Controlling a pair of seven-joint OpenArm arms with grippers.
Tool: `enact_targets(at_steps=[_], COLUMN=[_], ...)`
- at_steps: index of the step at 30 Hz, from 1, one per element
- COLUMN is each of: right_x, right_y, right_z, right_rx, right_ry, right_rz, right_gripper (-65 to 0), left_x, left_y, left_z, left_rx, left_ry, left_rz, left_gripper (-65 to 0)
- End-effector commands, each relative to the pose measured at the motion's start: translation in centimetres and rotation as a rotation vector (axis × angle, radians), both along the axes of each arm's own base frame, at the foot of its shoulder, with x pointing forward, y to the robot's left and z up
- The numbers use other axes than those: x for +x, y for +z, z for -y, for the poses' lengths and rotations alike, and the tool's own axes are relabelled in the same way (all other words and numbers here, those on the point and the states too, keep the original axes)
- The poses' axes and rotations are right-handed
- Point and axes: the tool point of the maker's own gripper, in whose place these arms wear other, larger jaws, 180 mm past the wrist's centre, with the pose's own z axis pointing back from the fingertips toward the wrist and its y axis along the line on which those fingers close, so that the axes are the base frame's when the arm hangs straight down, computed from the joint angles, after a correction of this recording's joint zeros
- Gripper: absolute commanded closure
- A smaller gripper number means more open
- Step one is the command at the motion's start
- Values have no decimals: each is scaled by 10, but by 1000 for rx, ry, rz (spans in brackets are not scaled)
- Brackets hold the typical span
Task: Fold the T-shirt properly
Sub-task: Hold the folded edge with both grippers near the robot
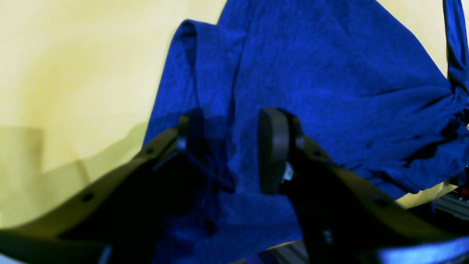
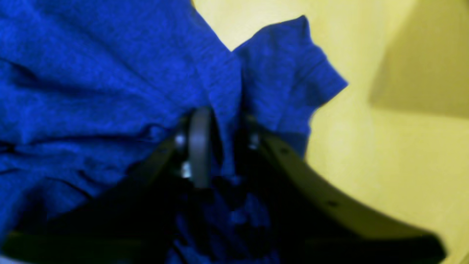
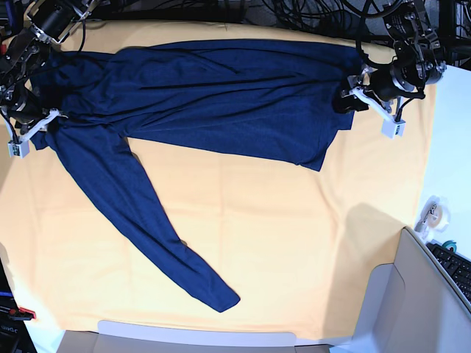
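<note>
Across the far part of the yellow-orange cloth (image 3: 294,235) lies the T-shirt (image 3: 221,95), dark navy, stretched sideways in a long band from the far left corner to the far right. One long sleeve (image 3: 147,220) runs off from the left end, slanting toward the near middle, with the cuff ending just short of the near edge. The right end of the shirt comes to a rough point where the fabric hangs a bit nearer than the rest.

The left gripper (image 1: 223,146) sits at the right end of the shirt in the base view. From its wrist camera the two jaws stand clearly apart, with blue fabric lying between and beneath them, so it looks open, with the cloth just passing through the gap and not pinched.

The right gripper (image 2: 220,146) is over at the far left end, right by where the sleeve meets the body. Its jaws are close together with a fold of blue fabric bunched up between them, but the view is blurry, so I honestly can't tell if it's really clamping or just loose around it.

Off the cloth at the right are a roll of tape (image 3: 434,213) and the corner of a keyboard (image 3: 456,265), both well apart from the shirt.
</note>
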Motion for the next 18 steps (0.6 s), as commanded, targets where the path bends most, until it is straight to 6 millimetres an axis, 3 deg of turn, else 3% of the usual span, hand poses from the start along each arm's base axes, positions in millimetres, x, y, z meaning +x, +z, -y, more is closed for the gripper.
enact_targets(at_steps=[1, 5, 13, 18], right_x=[4, 3, 1, -7], right_y=[9, 7, 8, 13], right_z=[6, 4, 9, 23], right_rx=[-22, -10, -9, -7], right_ry=[-1, -10, -30, -91], right_rz=[12, 15, 23, 43], right_gripper=[-199, -272, -273, -273], left_x=[7, 7, 5, 5], left_y=[10, 10, 18, 20], left_z=[-4, -5, -42, -47], left_rx=[9, 9, 46, 51], left_ry=[-1, 3, 110, 123], left_rz=[39, 39, 59, 62], left_gripper=[-249, -250, -274, -279])
